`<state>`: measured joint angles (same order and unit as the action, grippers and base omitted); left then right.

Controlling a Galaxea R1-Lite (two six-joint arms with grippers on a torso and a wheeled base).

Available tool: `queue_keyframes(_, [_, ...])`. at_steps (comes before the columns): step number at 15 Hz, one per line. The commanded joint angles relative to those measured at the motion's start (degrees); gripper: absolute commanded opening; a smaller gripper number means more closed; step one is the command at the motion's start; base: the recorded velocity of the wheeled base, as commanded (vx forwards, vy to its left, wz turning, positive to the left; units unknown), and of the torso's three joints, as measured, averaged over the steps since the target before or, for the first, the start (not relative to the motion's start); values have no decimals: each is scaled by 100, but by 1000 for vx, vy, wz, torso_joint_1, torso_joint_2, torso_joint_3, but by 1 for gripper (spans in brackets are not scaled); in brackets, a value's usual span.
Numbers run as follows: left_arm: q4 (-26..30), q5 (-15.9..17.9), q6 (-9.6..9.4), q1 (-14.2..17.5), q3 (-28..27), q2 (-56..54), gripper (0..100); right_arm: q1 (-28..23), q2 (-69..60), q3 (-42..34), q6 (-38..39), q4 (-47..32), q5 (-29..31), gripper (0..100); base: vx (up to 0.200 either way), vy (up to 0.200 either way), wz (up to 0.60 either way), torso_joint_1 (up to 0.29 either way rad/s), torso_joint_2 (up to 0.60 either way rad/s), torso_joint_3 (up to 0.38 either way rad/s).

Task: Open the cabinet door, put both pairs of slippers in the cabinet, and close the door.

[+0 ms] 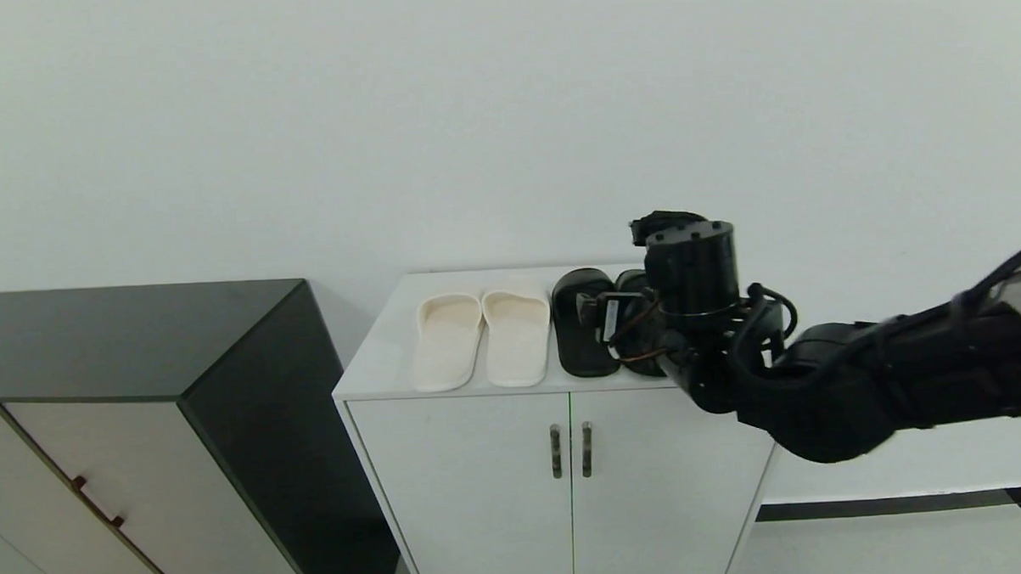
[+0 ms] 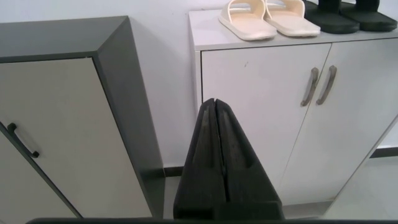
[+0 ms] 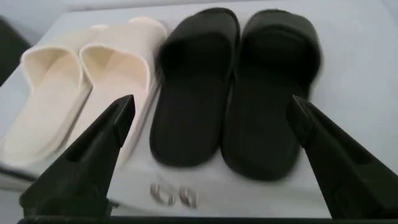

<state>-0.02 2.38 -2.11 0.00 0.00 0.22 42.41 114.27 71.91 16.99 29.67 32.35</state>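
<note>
Plain white wall stands behind the white cabinet (image 1: 475,492). On the cabinet's top lie two pairs of slippers, toes toward the wall. The black slippers (image 1: 584,323) sit at the right half of the top, and the cream slippers (image 1: 483,339) lie just beside them toward the cabinet's left edge. Both doors (image 1: 662,486) are closed, and their two handles (image 1: 570,450) hang side by side at the cabinet's centre seam.

My right gripper (image 3: 211,102) hovers over the black pair at the cabinet's front edge. Its jaws are spread wide, spanning both black soles, and they hold nothing. My left gripper (image 2: 216,102) hangs low in front of the cabinet's left door, its jaws pressed together and empty.

I judge that the doors need no opening first, so no handle has to come before any lift. For the black pair, I should centre over the seam between the two soles and bring a finger down outside each outer edge. The left finger must clear the neighbouring cream slipper, then squeeze both soles together.

A dark cabinet (image 1: 139,342) stands left of the white one.
</note>
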Motion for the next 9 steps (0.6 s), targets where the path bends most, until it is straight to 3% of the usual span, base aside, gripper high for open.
queue_keyframes(1, [2, 0, 0, 0, 0, 13, 0, -242, 1088, 895, -214, -23, 245, 100, 0, 0, 0, 0, 0, 0])
queue_keyframes(9, [2, 0, 0, 0, 0, 4, 0, -576, 2073, 2653, -284, -1113, 280, 100, 0, 0, 0, 0, 0, 0])
